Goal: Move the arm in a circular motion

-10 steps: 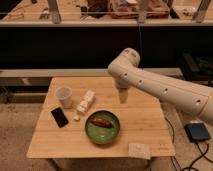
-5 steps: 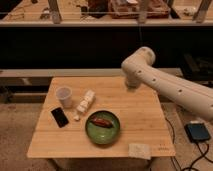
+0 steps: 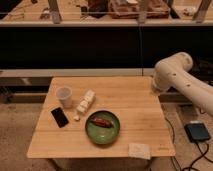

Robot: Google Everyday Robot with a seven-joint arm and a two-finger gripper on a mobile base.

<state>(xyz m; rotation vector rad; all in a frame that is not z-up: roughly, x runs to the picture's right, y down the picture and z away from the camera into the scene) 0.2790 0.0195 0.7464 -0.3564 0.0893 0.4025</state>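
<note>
The cream-white arm [image 3: 186, 80] comes in from the right edge, with its rounded joint high above the table's right edge. Its narrow pale tip, the gripper [image 3: 157, 90], points down at the right rim of the wooden table [image 3: 135, 107]. It holds nothing that I can see and hangs apart from everything on the table.
On the table's left half stand a clear cup [image 3: 64, 96], a black phone [image 3: 59, 116], a white segmented object [image 3: 85, 102] and a green bowl [image 3: 102, 128] holding a brown item [image 3: 101, 122]. A white card [image 3: 139, 150] lies at the front right. A dark box with cables [image 3: 197, 132] sits on the floor at the right.
The arm has swung steadily to the right, from above the table's middle to its right edge. Its tip has gone with it. The objects on the table have not moved.
</note>
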